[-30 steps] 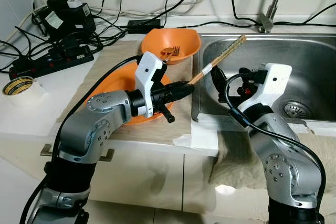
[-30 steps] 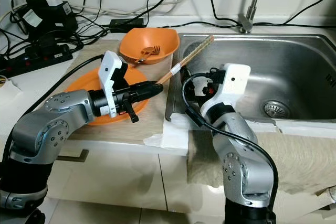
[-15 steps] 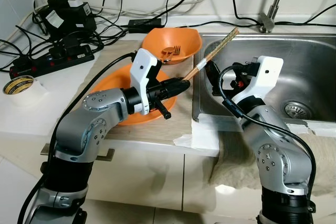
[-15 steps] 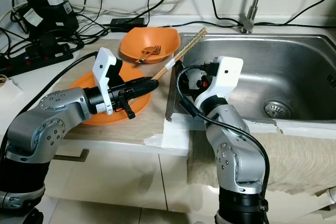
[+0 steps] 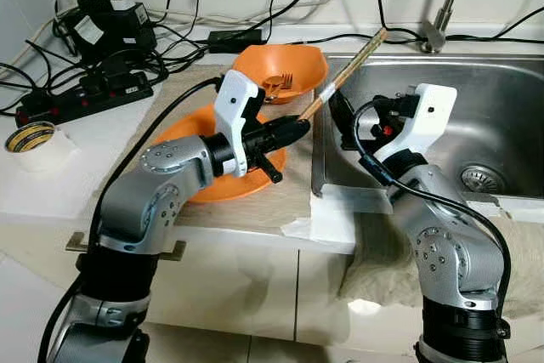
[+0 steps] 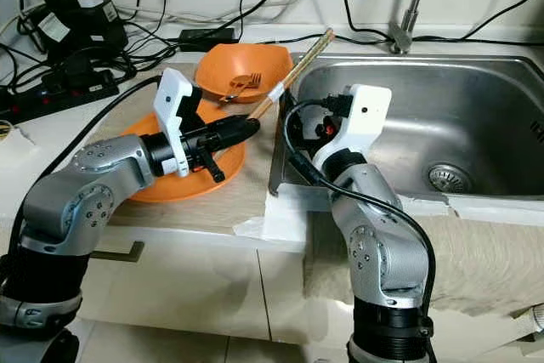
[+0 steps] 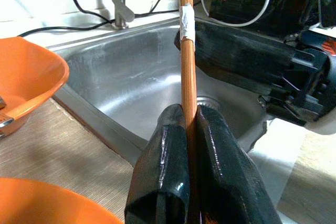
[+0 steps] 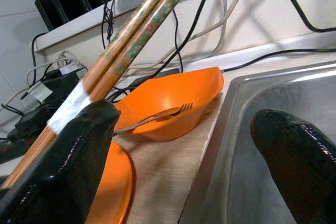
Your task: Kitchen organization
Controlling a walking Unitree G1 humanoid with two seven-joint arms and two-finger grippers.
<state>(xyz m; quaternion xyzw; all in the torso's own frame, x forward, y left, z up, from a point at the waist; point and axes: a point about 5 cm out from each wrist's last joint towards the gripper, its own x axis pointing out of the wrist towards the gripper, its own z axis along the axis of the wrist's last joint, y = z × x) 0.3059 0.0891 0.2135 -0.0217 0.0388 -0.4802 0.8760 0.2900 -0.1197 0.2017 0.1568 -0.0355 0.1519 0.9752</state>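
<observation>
Chopsticks [image 5: 344, 75], a wooden pair bound with a band of white tape, slant upward from the left hand [image 5: 297, 127] across the back-left corner of the sink [image 5: 501, 99]. Leftmost on the white table [image 5: 51, 184] lies a roll of tape [image 5: 30, 138], with a black power strip [image 5: 81, 98] and tangled cables behind it. A woven beige mat [image 5: 289, 193] carries a flat orange plate [image 5: 191, 129]; behind the plate sits a glossy orange bowl [image 5: 297, 61] holding a metal fork [image 5: 276, 84]. The left arm reaches forward over the plate, forearm nearly level, its black fingers [image 7: 210, 145] clamped together on the chopsticks' lower end. The right hand [image 5: 338, 118] is raised at the sink's left edge, turned toward the bowl, fingers [image 8: 79, 145] spread wide apart, one finger touching the chopsticks just below the tape band. The sink is brushed stainless steel with a round drain [image 5: 478, 178]; a crumpled beige cloth [image 5: 382, 261] hangs over its front.
</observation>
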